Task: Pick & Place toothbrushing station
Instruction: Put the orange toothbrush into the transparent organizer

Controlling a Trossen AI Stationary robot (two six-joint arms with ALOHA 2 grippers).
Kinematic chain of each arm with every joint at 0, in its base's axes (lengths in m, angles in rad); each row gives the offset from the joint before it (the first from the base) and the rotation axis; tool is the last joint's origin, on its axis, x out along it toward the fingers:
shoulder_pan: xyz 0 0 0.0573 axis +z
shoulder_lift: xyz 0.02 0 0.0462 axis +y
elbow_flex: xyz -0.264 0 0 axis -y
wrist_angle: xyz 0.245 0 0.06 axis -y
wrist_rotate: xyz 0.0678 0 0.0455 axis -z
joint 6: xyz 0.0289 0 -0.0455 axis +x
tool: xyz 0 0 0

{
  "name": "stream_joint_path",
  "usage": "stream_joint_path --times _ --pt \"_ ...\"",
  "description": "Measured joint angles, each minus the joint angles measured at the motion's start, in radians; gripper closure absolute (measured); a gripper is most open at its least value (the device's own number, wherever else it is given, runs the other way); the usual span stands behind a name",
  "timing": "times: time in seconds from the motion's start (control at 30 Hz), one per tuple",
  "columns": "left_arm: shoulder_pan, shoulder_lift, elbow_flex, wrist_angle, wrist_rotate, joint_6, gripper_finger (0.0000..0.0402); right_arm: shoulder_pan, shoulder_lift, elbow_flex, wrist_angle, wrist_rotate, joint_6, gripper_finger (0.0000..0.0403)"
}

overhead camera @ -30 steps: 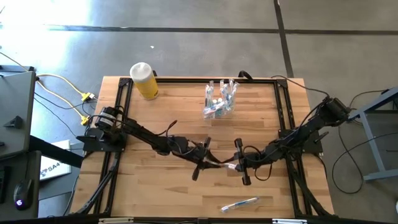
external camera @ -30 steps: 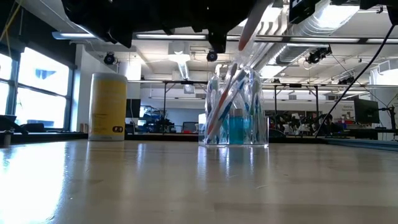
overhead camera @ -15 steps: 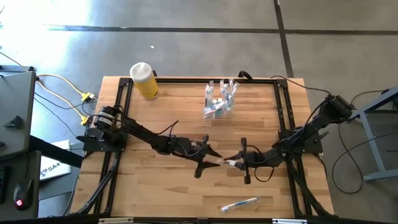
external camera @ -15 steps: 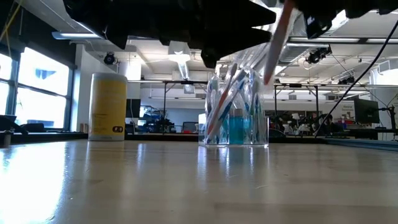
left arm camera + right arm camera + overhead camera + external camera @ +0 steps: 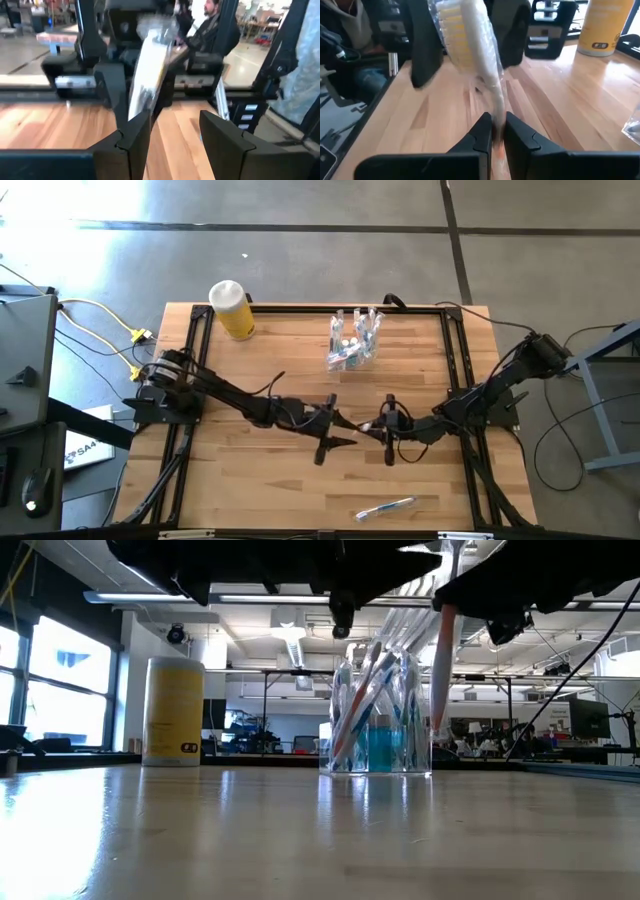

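Observation:
A wrapped toothbrush [image 5: 470, 45] with a white head and a pink lower end [image 5: 438, 720] hangs over the middle of the table. My right gripper [image 5: 495, 131] is shut on it. My left gripper [image 5: 175, 135] faces it from the table's left, open. Its two fingers stand short of the brush head [image 5: 150, 70], which is to one side of the gap between them. The clear cup [image 5: 353, 340], filled with several toothbrushes and a teal tube [image 5: 383, 740], stands on its base near the far edge. Another wrapped toothbrush [image 5: 385, 508] lies flat near the front edge. My right gripper pinches the toothbrush's handle [image 5: 496, 117] between its two fingers, partway along its length. The fingers come about level from the table's right and lie across the handle. The toothbrush stands nearly upright and clear of the table, head up, its pink end [image 5: 438, 720] hanging below the fingers.
A yellow cylinder container [image 5: 232, 310] with a white top stands at the far left corner. A black frame [image 5: 300, 308] runs around the wooden top. Bare wood [image 5: 250, 500] lies between the arms and the front edge.
My left gripper has opened and let go of the toothbrush, which stays in my right gripper. My right gripper has rolled and tipped, moving slightly down. The toothbrush has swung from a slant between both grippers to nearly upright, its pink end now hanging low.

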Motion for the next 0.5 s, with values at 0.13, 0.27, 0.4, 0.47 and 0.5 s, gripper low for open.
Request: stream_joint_path --times 0.13,0.27,0.4,0.47,0.5 --pt "0.0 0.037 0.047 -0.004 -0.001 0.026 0.0238 -0.008 0.0 0.0 0.007 -0.001 0.0 0.0383" --pt "0.0 0.06 0.084 -0.047 -0.009 0.031 0.0233 -0.012 0.0 0.0 0.006 -0.008 0.0 0.0383" --pt "0.0 0.06 0.104 -0.085 -0.033 0.031 0.0216 -0.013 0.0 0.0 0.002 -0.022 0.0 0.0383" --pt "-0.001 0.06 0.11 -0.088 -0.038 0.031 0.0205 -0.013 0.0 0.0 0.004 -0.025 0.0 0.0383" --pt "-0.001 0.06 0.112 -0.088 -0.037 0.031 0.02 -0.013 0.0 0.0 0.004 -0.024 0.0 0.0383"
